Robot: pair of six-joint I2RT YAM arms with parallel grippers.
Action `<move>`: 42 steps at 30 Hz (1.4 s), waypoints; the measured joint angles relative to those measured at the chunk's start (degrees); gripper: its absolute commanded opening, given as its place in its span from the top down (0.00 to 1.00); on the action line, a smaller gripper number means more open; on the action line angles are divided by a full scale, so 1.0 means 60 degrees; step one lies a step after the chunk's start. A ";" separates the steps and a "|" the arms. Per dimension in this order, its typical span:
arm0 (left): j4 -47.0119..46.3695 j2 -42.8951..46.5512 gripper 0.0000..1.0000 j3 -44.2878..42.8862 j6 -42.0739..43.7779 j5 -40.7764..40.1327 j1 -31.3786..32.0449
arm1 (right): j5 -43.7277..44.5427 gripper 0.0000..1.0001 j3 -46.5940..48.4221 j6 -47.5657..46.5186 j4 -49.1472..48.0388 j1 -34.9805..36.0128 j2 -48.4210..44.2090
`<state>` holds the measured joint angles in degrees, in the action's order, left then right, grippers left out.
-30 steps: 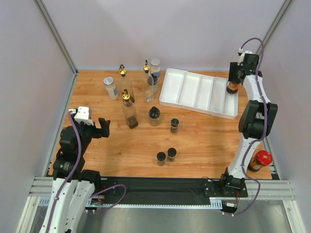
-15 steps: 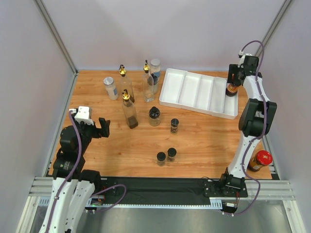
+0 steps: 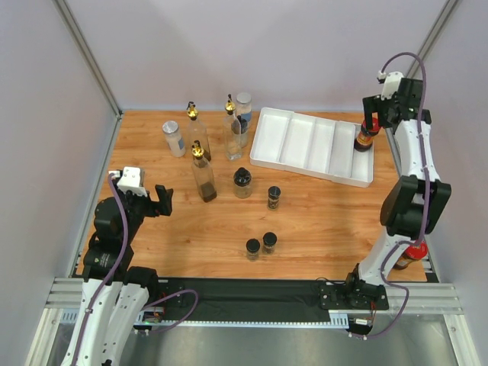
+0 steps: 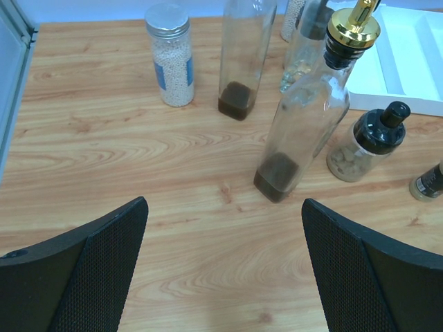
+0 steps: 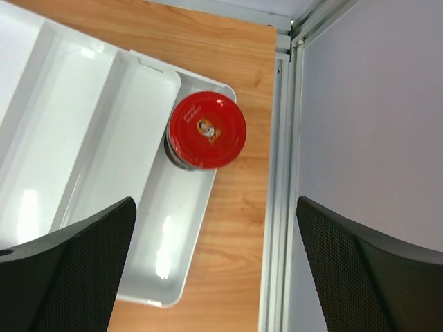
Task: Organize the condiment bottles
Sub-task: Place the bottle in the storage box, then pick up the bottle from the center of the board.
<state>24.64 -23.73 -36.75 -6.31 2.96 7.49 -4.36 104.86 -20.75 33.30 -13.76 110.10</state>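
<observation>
A red-lidded dark jar [image 3: 364,139] [image 5: 207,130] stands upright at the far end of the white tray's [image 3: 305,145] rightmost compartment. My right gripper [image 3: 372,118] [image 5: 218,277] hovers above it, open, with nothing between its fingers. Three tall gold-spouted bottles [image 3: 203,174] [image 4: 304,117] stand at the back left with two silver-lidded jars [image 3: 173,138] [image 4: 172,59]. A black-capped jar [image 3: 242,183] [image 4: 363,145] and three small spice jars [image 3: 261,245] stand mid-table. My left gripper [image 3: 152,200] [image 4: 225,270] is open and empty, short of the nearest tall bottle.
A second red-lidded jar [image 3: 410,252] stands at the table's right edge, partly behind my right arm. The metal frame rail [image 5: 280,173] and side wall run close along the tray's right side. The tray's other compartments [image 5: 83,138] hold nothing.
My right gripper has opened, let go of the red-lidded jar in the tray's rightmost compartment, and risen away from it. The left arm has not moved.
</observation>
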 measured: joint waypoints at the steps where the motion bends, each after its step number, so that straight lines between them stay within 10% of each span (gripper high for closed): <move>1: -0.0004 0.0000 0.00 0.0000 0.0000 0.0011 0.0000 | -0.0022 0.00 -0.0102 -0.0219 0.0262 0.0000 -0.0317; 18: 0.0000 0.0146 0.00 0.0000 -0.0004 0.0211 0.0044 | 0.2175 0.00 -0.5577 -0.4564 0.5737 -0.0084 -0.5158; 42: -0.0004 0.0197 0.00 0.0000 -0.0007 0.0251 0.0266 | 0.1953 0.00 -0.8280 -0.7344 0.6914 -0.3002 -0.7318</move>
<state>24.62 -22.55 -36.75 -6.35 4.47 9.08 7.35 55.18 -64.82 74.78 -31.77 66.19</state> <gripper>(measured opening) 0.996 0.998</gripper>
